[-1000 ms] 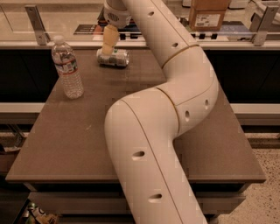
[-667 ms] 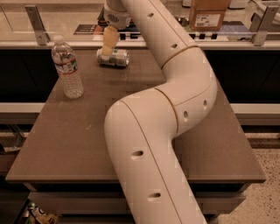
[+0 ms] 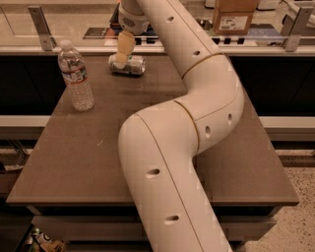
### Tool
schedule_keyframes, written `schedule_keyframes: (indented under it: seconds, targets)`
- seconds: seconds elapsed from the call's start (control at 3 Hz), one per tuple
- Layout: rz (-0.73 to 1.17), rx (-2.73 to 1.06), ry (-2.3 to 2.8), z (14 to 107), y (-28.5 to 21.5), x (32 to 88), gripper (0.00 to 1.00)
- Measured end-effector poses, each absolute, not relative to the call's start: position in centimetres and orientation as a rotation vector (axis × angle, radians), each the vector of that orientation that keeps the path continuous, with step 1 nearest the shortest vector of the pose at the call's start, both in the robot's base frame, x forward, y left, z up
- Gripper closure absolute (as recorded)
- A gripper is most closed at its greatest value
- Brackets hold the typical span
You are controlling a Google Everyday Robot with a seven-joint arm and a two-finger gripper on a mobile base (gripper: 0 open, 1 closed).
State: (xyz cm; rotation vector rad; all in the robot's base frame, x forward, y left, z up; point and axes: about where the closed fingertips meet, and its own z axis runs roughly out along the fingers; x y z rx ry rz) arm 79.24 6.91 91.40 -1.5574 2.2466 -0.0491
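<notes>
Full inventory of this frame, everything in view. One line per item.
table: 1, dark brown, fills the middle of the view
can: 1, silver, lying on its side near the table's far edge
water bottle: 1, clear with a white cap, upright on the table's far left part, apart from the can
cardboard box: 1, brown, on the counter behind the table, upper right
metal brackets: 2, grey, on the counter at upper left and upper right
arm: 1, white, rises from the bottom edge and bends across the table to its far side
gripper: 1, tan, at the can's left end
</notes>
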Motion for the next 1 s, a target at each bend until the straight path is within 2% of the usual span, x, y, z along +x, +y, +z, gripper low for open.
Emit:
schedule_keyframes:
  seconds: [1.0]
  targets:
    - [-0.032, -1.574, 2.247, 90.49, 7.36, 79.39, 0.00]
